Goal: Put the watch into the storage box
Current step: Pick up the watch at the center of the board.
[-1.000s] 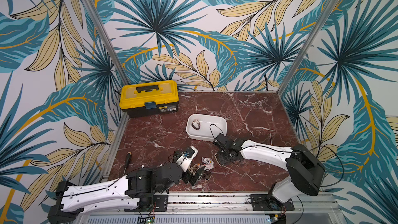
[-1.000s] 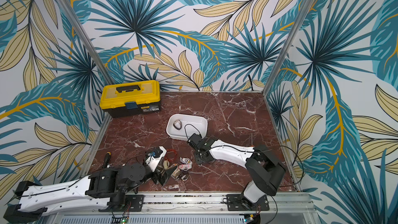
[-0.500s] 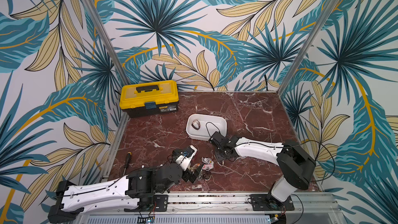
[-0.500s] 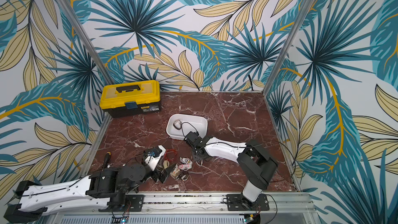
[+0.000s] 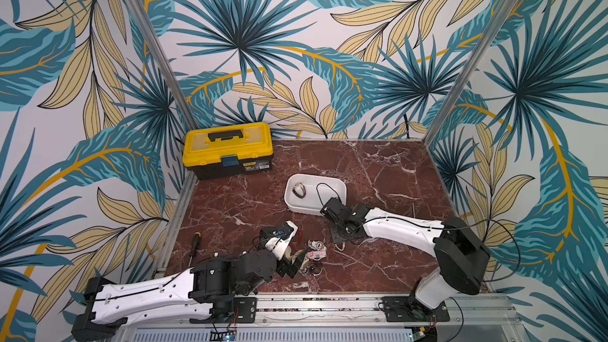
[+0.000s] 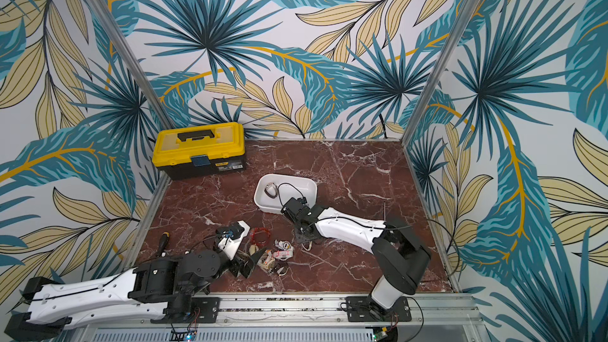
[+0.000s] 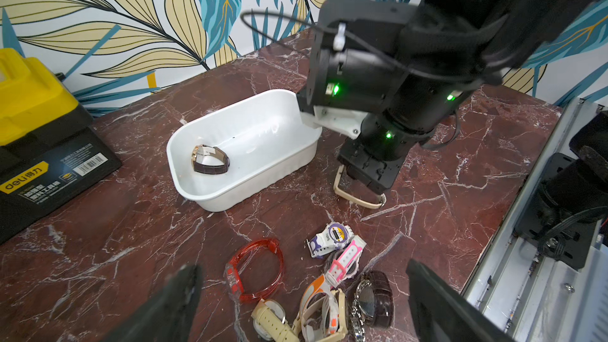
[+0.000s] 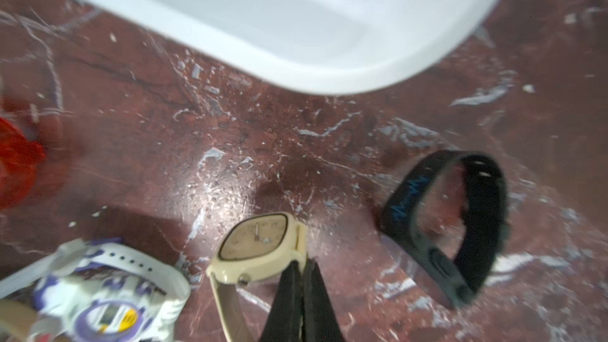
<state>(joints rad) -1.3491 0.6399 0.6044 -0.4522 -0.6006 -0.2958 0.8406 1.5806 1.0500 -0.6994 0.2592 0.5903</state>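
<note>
A: Which step is in hand?

B: The grasp. The right gripper point(image 8: 301, 266) has its jaws pressed nearly together on the strap of the cream square-faced rubber-strapped watch point(image 8: 260, 246), just beside the case. It looks pinched, and seems to hang just above the red marble tabletop point(image 5: 378, 172).

A: And the target?

B: The shallow white plastic storage box point(image 5: 301, 208) sits near, at about eleven o'clock from that gripper in a top view, with a brown leather-strapped watch point(image 7: 210, 159) already inside.

A: Next move?

B: Probably a lift high enough for the dangling strap to clear the rim — then across and release. The left gripper point(image 7: 301, 266) hovers with jaws spread wide, empty, above the heap of loose watches point(image 7: 342, 259).
</note>
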